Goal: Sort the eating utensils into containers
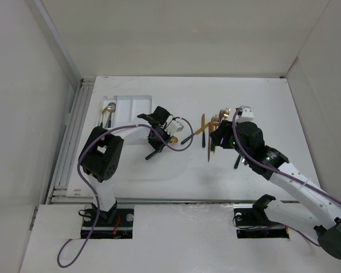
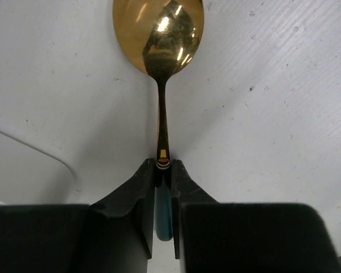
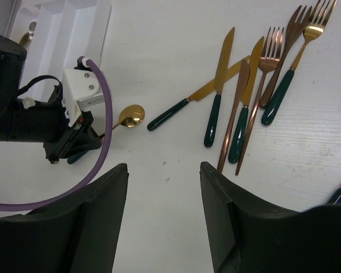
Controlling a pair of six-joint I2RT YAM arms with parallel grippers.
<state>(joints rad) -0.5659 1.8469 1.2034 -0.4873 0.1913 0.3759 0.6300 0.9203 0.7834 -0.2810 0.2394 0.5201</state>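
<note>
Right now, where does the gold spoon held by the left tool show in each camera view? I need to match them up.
Top external: gold spoon just left of centre, its bowl poking out to the right of the left tool.
Left wrist: top centre, bowl at the upper edge, handle between the fingers.
Right wrist: left of centre, small bowl at the left tool's tip.
Shared landmark: the left tool, shut on the spoon's handle.

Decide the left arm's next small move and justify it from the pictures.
Probably raise the gold spoon just clear of the table: the left gripper is shut on its handle, the spoon appears to rest on the surface, and the white tray sits apart from it.
</note>
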